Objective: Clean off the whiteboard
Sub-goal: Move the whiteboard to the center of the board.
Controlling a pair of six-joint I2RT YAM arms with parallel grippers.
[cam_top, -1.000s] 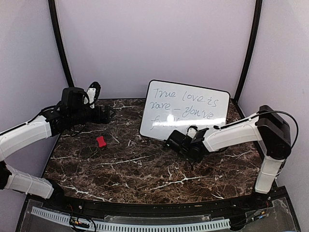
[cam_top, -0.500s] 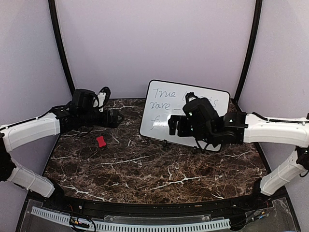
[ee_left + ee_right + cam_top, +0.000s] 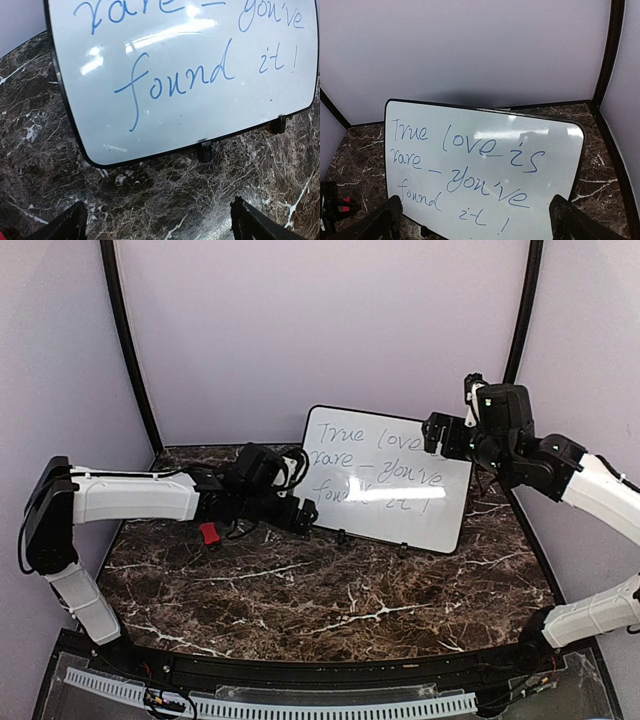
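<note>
The whiteboard (image 3: 445,510) leans upright at the back of the marble table, carrying blue handwriting that reads "True love is rare – you've found it!". My left gripper (image 3: 306,516) is in the air above the table by the board's lower left corner. It is open and empty, and in the left wrist view its gripper (image 3: 160,227) spans bare marble below the whiteboard (image 3: 175,115). My right gripper (image 3: 432,433) hangs in the air by the board's upper right corner, open and empty. The right wrist view shows that gripper (image 3: 475,225) facing the whiteboard (image 3: 485,150).
A small red eraser block (image 3: 209,533) lies on the table (image 3: 330,600) left of the board, just under my left forearm; the right wrist view catches it too, eraser (image 3: 346,205) at far left. Purple walls and black corner posts (image 3: 125,330) close the back and sides.
My left arm has reached right to the board's lower left corner. My right arm has risen from the table in front of the board to its upper right corner.
</note>
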